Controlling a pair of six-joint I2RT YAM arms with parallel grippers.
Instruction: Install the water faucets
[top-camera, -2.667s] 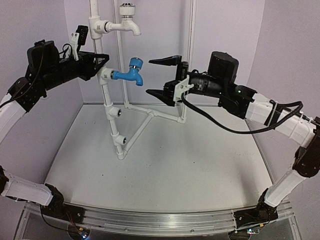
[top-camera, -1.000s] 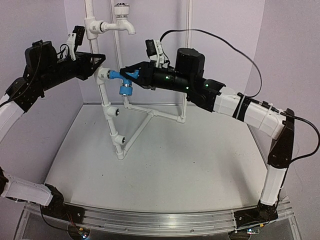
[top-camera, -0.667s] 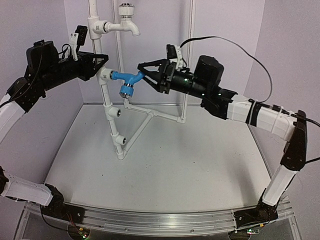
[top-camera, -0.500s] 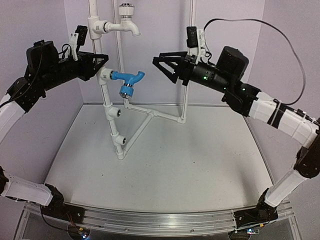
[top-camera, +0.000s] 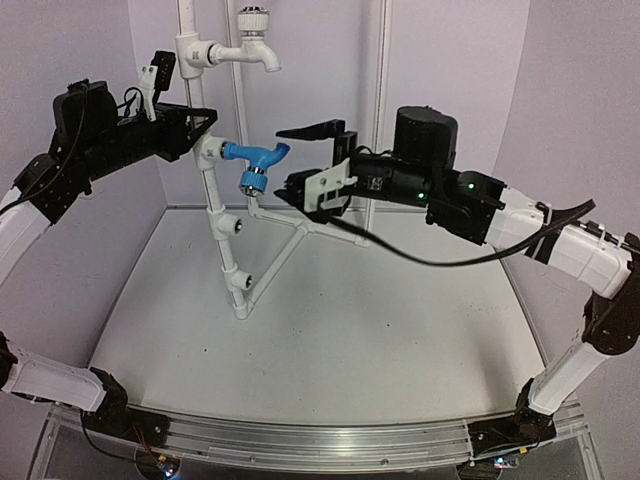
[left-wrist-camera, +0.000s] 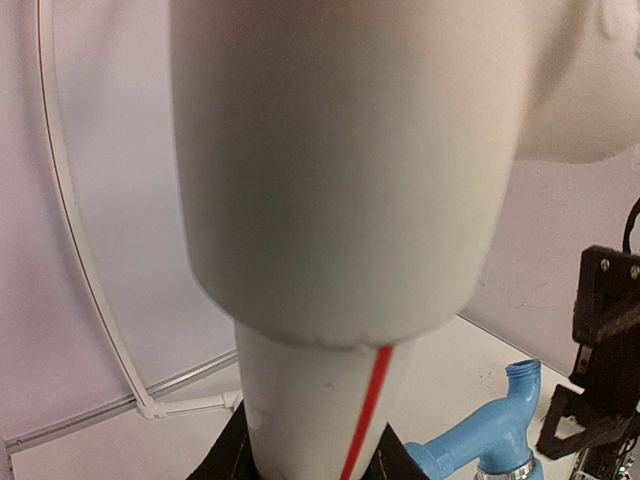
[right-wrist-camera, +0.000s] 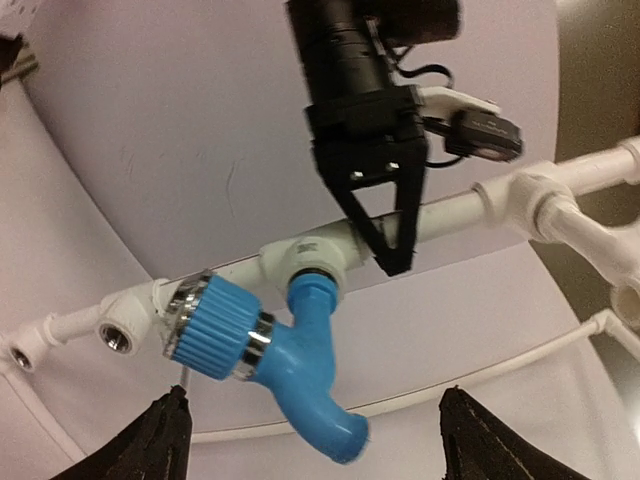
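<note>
The bright blue faucet (top-camera: 252, 160) is screwed into a side socket of the white pipe frame (top-camera: 228, 255), knob hanging down and spout tip up. My right gripper (top-camera: 284, 162) is open just right of it, not touching. In the right wrist view the blue faucet (right-wrist-camera: 285, 350) sits between and beyond my spread fingertips (right-wrist-camera: 166, 440). The white faucet (top-camera: 256, 36) with silvery knob is mounted at the top of the post. My left gripper (top-camera: 203, 128) is shut on the post; the left wrist view shows the pipe (left-wrist-camera: 340, 160) filling the frame.
The pipe frame's base legs (top-camera: 325, 230) spread over the white table toward the back wall. Two open side sockets (top-camera: 236, 224) sit lower on the post. Purple walls close in left, back and right.
The blue faucet went from knob-up to knob-down while my right gripper was on it. The gripper then let go, drew back, rolled its wrist and came close again, open. Left arm unmoved.
</note>
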